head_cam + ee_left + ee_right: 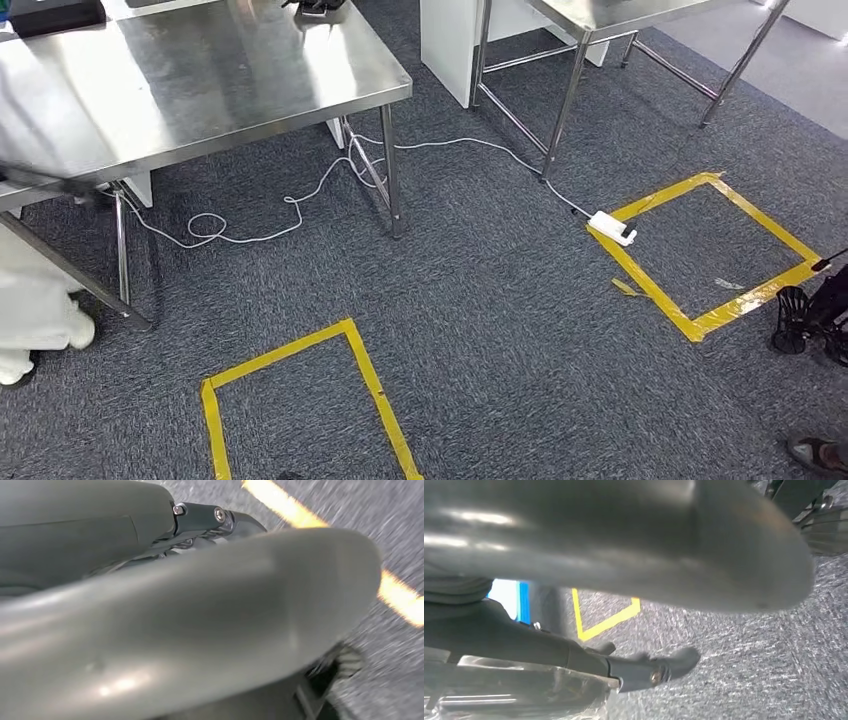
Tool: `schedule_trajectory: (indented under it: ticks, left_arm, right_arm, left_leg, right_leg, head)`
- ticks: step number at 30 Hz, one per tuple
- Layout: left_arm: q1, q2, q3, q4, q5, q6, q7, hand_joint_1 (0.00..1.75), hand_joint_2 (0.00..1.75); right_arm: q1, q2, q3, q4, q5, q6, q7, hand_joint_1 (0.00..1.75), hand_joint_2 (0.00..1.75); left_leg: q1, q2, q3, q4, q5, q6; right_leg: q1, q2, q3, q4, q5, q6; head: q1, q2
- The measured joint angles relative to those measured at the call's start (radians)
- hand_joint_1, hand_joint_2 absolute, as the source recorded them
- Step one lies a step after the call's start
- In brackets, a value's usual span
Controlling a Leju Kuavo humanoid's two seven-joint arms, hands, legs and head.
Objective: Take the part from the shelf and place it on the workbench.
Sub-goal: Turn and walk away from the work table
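You look down on a dark grey carpeted floor (500, 330). A large stainless-steel surface (200, 80) stands at the upper left. A second steel table (600, 15) stands at the top right, apart from it, with a white cabinet (450, 40) between the two. At the left edge, a person in white clothing (35, 300) stands beside the big surface's legs.

Two squares of yellow tape are stuck to the carpet. One (365, 375) is near the bottom centre. The other (650, 280) is at the right, with a black wheeled stand (800, 315) just by its right-hand corner.

A thin white cable (300, 200) loops under the big surface and runs across to a white power strip (612, 228), which lies on the edge of the right square. A dark shoe (818, 452) shows at the bottom right corner.

In the right wrist view, your right hand (549, 650) hangs above the carpet. Its dark fingers are open and hold nothing.

In the left wrist view, your left hand (190, 620) also hangs over the carpet. Its thick grey thumb hides most of the fingers, so you cannot tell whether they are spread or curled.
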Motion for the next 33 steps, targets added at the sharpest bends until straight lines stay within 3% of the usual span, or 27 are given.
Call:
schedule_trajectory:
  ticks: [2, 4, 6, 7, 9, 10, 12, 14, 16, 18, 20, 22, 23, 24, 25, 27, 29, 31, 33]
  left_arm:
    - [0.0, -0.003, -0.017, 0.001, -0.016, -0.009, 0.02, 0.0, 0.0]
    - [0.002, -0.003, -0.028, 0.002, -0.026, -0.015, 0.028, 0.0, 0.0]
    - [0.007, -0.003, -0.036, 0.004, -0.033, -0.02, 0.032, 0.0, 0.0]
    - [0.01, -0.003, -0.04, 0.005, -0.036, -0.021, 0.034, 0.0, 0.0]
    - [0.014, -0.003, -0.048, 0.006, -0.04, -0.025, 0.037, 0.0, 0.0]
    - [0.015, -0.003, -0.051, 0.006, -0.043, -0.027, 0.037, 0.0, 0.0]
    - [0.015, 0.0, -0.056, 0.006, -0.049, -0.03, 0.037, 0.0, 0.0]
    - [0.012, 0.003, -0.064, 0.006, -0.056, -0.031, 0.038, 0.0, 0.0]
    - [0.008, 0.004, -0.071, 0.006, -0.061, -0.032, 0.038, 0.0, 0.0]
    - [0.005, 0.004, -0.075, 0.006, -0.063, -0.033, 0.038, 0.0, 0.0]
    - [0.003, 0.004, -0.077, 0.006, -0.064, -0.033, 0.038, 0.0, 0.0]
    - [0.003, 0.005, -0.077, 0.007, -0.064, -0.033, 0.039, 0.0, 0.0]
    - [0.003, 0.005, -0.077, 0.007, -0.064, -0.033, 0.04, 0.0, 0.0]
    - [0.003, 0.005, -0.077, 0.007, -0.064, -0.033, 0.04, 0.0, 0.0]
    - [0.003, 0.005, -0.077, 0.007, -0.064, -0.034, 0.04, 0.0, 0.0]
    - [0.002, 0.005, -0.077, 0.007, -0.064, -0.033, 0.04, 0.0, 0.0]
    - [0.0, 0.006, -0.077, 0.006, -0.064, -0.033, 0.04, 0.0, 0.0]
    - [-0.003, 0.006, -0.078, 0.006, -0.064, -0.033, 0.04, 0.0, 0.0]
    - [-0.006, 0.006, -0.078, 0.006, -0.064, -0.033, 0.04, 0.0, 0.0]
  right_arm:
    - [0.0, 0.0, -0.009, 0.001, -0.006, 0.009, 0.0, 0.0, 0.0]
    - [0.001, 0.001, -0.017, 0.001, -0.011, 0.012, -0.001, 0.0, 0.0]
    - [0.001, 0.002, -0.022, 0.001, -0.012, 0.013, -0.003, 0.0, 0.0]
    - [0.002, 0.002, -0.025, 0.001, -0.012, 0.013, -0.003, 0.0, 0.0]
    - [0.006, 0.003, -0.029, 0.001, -0.011, 0.013, -0.003, 0.0, 0.0]
    - [0.008, 0.003, -0.031, 0.002, -0.012, 0.013, -0.003, 0.0, 0.0]
    - [0.01, 0.004, -0.035, 0.002, -0.013, 0.015, -0.003, 0.0, 0.0]
    - [0.009, 0.005, -0.039, 0.002, -0.013, 0.018, -0.003, 0.0, 0.0]
    - [0.012, 0.003, -0.043, 0.002, -0.014, 0.02, -0.004, 0.0, 0.0]
    - [0.015, 0.003, -0.047, 0.002, -0.014, 0.021, -0.004, 0.0, 0.0]
    - [0.013, 0.003, -0.049, 0.002, -0.014, 0.021, -0.004, 0.0, 0.0]
    - [0.013, 0.002, -0.052, 0.002, -0.014, 0.021, -0.004, 0.0, 0.0]
    - [0.014, 0.002, -0.054, 0.002, -0.014, 0.022, -0.005, 0.0, 0.0]
    - [0.015, 0.002, -0.055, 0.002, -0.014, 0.022, -0.005, 0.0, 0.0]
    - [0.016, 0.001, -0.056, 0.002, -0.014, 0.022, -0.005, 0.0, 0.0]
    - [0.014, 0.001, -0.056, 0.002, -0.014, 0.023, -0.005, 0.0, 0.0]
    - [0.011, 0.002, -0.056, 0.002, -0.014, 0.024, -0.005, 0.0, 0.0]
    - [0.011, 0.001, -0.056, 0.002, -0.014, 0.025, -0.005, 0.0, 0.0]
    - [0.012, 0.001, -0.056, 0.002, -0.014, 0.025, -0.005, 0.0, 0.0]
  left_leg:
    - [0.007, -0.036, -0.014, 0.039, -0.034, -0.007]
    - [0.009, -0.095, -0.064, 0.155, -0.108, -0.005]
    - [0.007, -0.117, -0.118, 0.268, -0.16, -0.001]
    - [0.006, -0.12, -0.134, 0.296, -0.165, 0.002]
    - [0.005, -0.125, -0.127, 0.275, -0.129, 0.011]
    - [0.004, -0.133, -0.1, 0.217, -0.091, 0.017]
    - [0.003, -0.178, -0.041, 0.086, -0.031, 0.029]
    - [-0.003, -0.202, -0.019, 0.031, -0.016, 0.033]
    - [-0.008, -0.181, -0.016, 0.02, -0.009, 0.04]
    - [-0.007, -0.156, -0.015, 0.008, 0.003, 0.055]
    - [-0.009, -0.124, -0.016, 0.003, 0.009, 0.062]
    - [-0.012, -0.091, -0.018, 0.004, 0.009, 0.063]
    - [-0.012, -0.076, -0.019, 0.004, 0.008, 0.062]
    - [-0.012, -0.062, -0.018, 0.005, 0.007, 0.06]
    - [-0.01, -0.049, -0.016, 0.005, 0.005, 0.057]
    - [-0.013, -0.025, -0.009, 0.006, -0.001, 0.045]
    - [-0.019, -0.005, 0.001, 0.006, -0.009, 0.031]
    - [-0.02, 0.013, 0.008, 0.004, -0.014, 0.02]
    - [-0.012, -0.016, 0.003, 0.026, -0.037, 0.012]
  right_leg:
    - [-0.006, 0.02, -0.001, -0.003, 0.005, -0.021]
    - [-0.003, 0.038, -0.003, -0.004, 0.009, -0.038]
    - [0.005, 0.056, -0.008, -0.004, 0.011, -0.045]
    - [0.008, 0.067, -0.01, -0.004, 0.013, -0.048]
    - [0.014, 0.096, -0.011, -0.003, 0.015, -0.049]
    - [0.016, 0.11, -0.01, -0.002, 0.017, -0.048]
    - [0.02, 0.136, -0.011, 0.0, 0.02, -0.043]
    - [0.022, 0.156, -0.02, 0.001, 0.027, -0.032]
    - [0.023, 0.173, -0.033, -0.001, 0.034, -0.018]
    - [0.025, 0.141, -0.058, 0.033, 0.018, -0.014]
    - [0.024, 0.083, -0.115, 0.143, -0.035, -0.02]
    - [0.019, 0.06, -0.17, 0.263, -0.082, -0.016]
    - [0.016, 0.056, -0.175, 0.284, -0.088, -0.009]
    - [0.012, 0.051, -0.157, 0.262, -0.077, 0.001]
    - [0.008, 0.039, -0.118, 0.202, -0.057, 0.012]
    - [0.006, -0.015, -0.031, 0.06, -0.018, 0.021]
    - [0.015, -0.046, 0.002, 0.004, -0.003, 0.007]
    - [0.018, -0.024, -0.003, 0.006, -0.001, -0.01]
    - [0.008, 0.001, -0.004, 0.003, 0.003, -0.028]
  head:
    - [-0.004, 0.0]
    - [-0.009, 0.0]
    - [-0.01, 0.0]
    - [-0.01, 0.0]
    - [-0.01, 0.0]
    - [-0.01, 0.0]
    - [-0.009, 0.0]
    - [-0.009, 0.0]
    - [-0.009, 0.0]
    - [-0.007, 0.0]
    - [-0.004, 0.0]
    - [-0.002, 0.0]
    - [-0.003, 0.0]
    - [-0.002, 0.0]
    - [-0.002, 0.0]
    - [-0.001, 0.0]
    - [-0.003, 0.0]
    - [-0.006, 0.0]
    - [-0.009, 0.0]
